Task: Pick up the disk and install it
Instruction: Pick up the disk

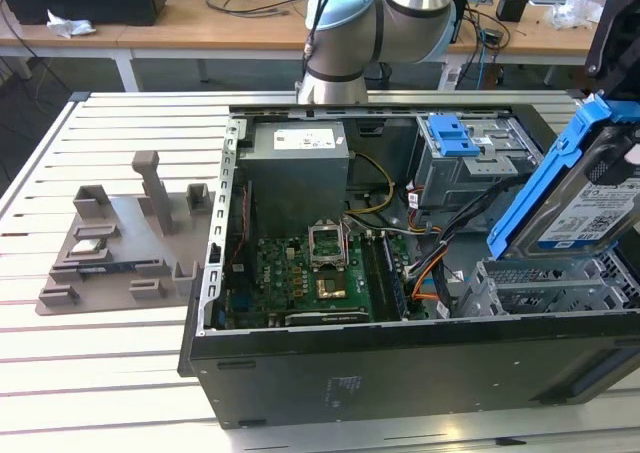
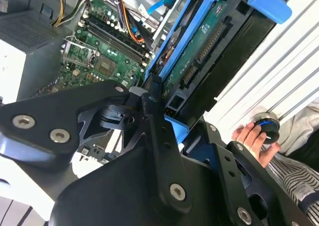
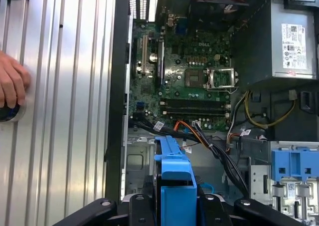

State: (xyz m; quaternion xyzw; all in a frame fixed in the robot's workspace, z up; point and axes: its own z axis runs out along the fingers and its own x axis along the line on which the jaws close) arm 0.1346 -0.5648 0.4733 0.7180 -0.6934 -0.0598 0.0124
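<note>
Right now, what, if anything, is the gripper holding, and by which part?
The gripper holds the disk, clamped by the blue frame at one end; the disk hangs tilted above the open computer case.

the case lies on the table, a parts holder beside it at the exterior view's left, the disk tilted over it.

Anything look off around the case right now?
A person's hand rests on a round knob on the table near the open case. The disk, clamped in the gripper, is tilted above the drive cage, not seated.
</note>
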